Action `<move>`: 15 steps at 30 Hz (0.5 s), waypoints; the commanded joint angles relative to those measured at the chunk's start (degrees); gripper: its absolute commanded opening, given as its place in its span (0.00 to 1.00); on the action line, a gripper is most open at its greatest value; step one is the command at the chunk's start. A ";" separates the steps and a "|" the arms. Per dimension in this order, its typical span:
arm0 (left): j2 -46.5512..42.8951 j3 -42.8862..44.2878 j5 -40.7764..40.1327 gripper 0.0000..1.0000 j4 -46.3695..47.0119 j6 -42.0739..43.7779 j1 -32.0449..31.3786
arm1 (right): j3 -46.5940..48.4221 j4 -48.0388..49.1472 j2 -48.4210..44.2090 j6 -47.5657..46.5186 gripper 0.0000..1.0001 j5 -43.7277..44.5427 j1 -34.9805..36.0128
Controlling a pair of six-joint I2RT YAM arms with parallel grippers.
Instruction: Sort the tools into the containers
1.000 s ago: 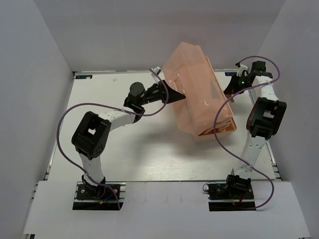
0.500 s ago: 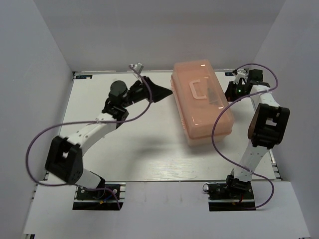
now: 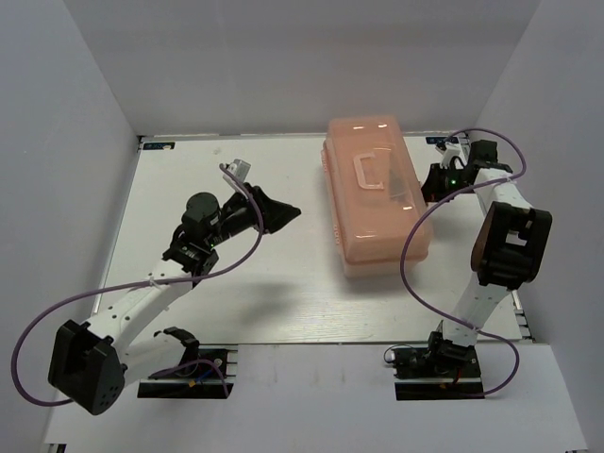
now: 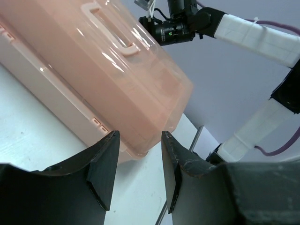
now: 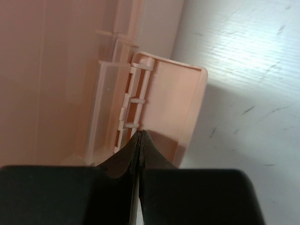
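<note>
**Toolbox flat and shut, left arm drawn back**

A second ago the salmon-pink toolbox [image 3: 377,212] was tipped up with my left pincer [image 3: 291,213] against it. Now it lies flat with its lid closed and its handle [image 3: 373,170] on top, on the far right part of the white counter [image 3: 264,302]. My left pincer has pulled back, spread and empty, well apart from the box. My right pincer [image 5: 140,134], pressed together, sits at the box's latch [image 5: 164,108]. Plain white walls [image 3: 283,57] enclose the counter on three sides.
</note>
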 commanded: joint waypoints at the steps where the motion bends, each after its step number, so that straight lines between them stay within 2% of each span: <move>1: -3.69 -1.10 -1.62 0.51 -1.34 0.80 0.10 | -4.46 -16.96 2.23 -2.35 0.00 -4.53 3.55; 3: -4.58 -2.94 -1.62 0.51 -1.34 0.80 0.10 | -4.98 -16.71 1.62 -1.83 0.00 -4.28 3.99; 11: -10.38 -6.46 -4.34 0.51 -6.34 1.32 0.10 | -5.69 -11.96 0.21 3.09 0.00 7.31 4.70; 12: -11.51 -6.46 -5.22 0.51 -7.22 2.11 0.10 | -6.04 -10.48 -0.49 3.62 0.00 14.72 4.61; 15: -13.19 -6.46 -7.07 0.53 -10.82 3.61 0.10 | -8.84 -5.65 -4.69 5.56 0.00 24.44 4.35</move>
